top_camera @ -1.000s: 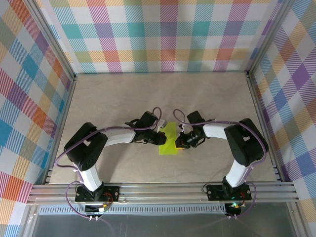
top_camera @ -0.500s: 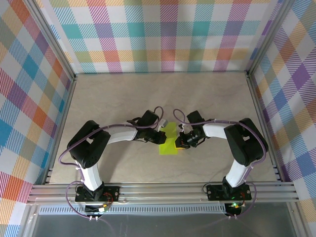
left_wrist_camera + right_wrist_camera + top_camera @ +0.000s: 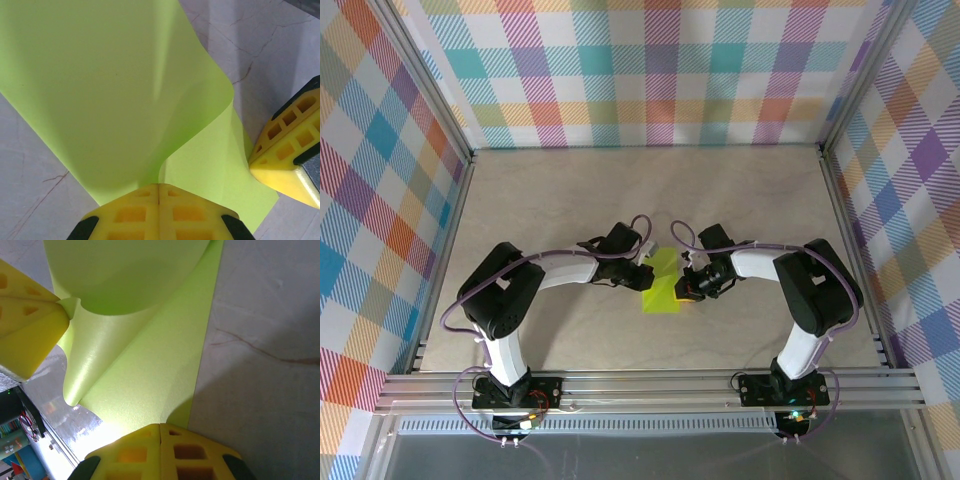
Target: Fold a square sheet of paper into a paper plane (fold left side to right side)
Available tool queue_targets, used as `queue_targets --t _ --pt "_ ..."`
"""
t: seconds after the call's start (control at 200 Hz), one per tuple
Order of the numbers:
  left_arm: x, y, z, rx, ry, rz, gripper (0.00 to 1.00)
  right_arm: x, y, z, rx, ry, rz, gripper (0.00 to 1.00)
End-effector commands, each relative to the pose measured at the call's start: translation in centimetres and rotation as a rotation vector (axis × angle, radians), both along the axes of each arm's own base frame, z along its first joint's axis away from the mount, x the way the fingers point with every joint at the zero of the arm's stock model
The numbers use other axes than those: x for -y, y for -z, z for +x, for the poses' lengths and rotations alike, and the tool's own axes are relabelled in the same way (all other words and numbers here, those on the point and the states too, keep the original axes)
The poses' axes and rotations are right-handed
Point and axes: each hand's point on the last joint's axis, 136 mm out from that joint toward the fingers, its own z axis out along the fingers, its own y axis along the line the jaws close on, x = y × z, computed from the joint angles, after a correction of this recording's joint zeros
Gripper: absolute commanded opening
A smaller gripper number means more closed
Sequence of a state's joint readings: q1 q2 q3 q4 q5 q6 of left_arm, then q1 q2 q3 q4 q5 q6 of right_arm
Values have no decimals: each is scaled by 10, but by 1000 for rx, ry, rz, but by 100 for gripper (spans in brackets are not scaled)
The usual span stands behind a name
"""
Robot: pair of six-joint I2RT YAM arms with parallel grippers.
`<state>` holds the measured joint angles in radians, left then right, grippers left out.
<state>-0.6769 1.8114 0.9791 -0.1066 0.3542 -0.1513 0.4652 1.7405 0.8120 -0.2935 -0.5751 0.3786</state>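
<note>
The sheet (image 3: 662, 288) lies between my two grippers, in the middle of the table (image 3: 570, 200) from side to side and closer to its near edge than to its far one. Its long axis runs from the near edge towards the far edge, leaning a little to the right.

My left gripper (image 3: 159, 189) is closed on the sheet. The left wrist view shows the paper rising straight out of the seam between my fingers. From there it lifts off the table and curls over towards the right, with the flat half lying underneath.

My right gripper (image 3: 160, 427) is closed too, with its tip set on the sheet's right-hand edge. It looks to be pinning that edge down. I cannot tell whether any paper is actually caught between the fingers.

The fold depends on one thing: the lifted left flap has to come down on the right edge, which lies just beside my left fingers where my right tip sits. The left arm is the one to carry it over.

Both arms reach inward with bent elbows, wrists low and tips nearly meeting over the paper.
</note>
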Motion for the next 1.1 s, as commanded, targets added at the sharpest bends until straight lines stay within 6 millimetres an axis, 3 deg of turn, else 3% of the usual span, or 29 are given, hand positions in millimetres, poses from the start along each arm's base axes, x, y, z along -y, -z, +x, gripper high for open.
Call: queue_targets --t 0.0,0.5,0.87,1.095 --pt "-5 2 8 4 -6 17 0 23 30 -8 -39 13 -147 0" --pt "-8 16 3 -29 -4 33 0 17 22 -6 -34 12 -111 0" --pt "-13 31 -5 -58 -11 53 0 -24 -43 16 50 35 178 0" --pt "-13 30 -5 -53 -10 57 0 -48 -42 19 50 33 226 0"
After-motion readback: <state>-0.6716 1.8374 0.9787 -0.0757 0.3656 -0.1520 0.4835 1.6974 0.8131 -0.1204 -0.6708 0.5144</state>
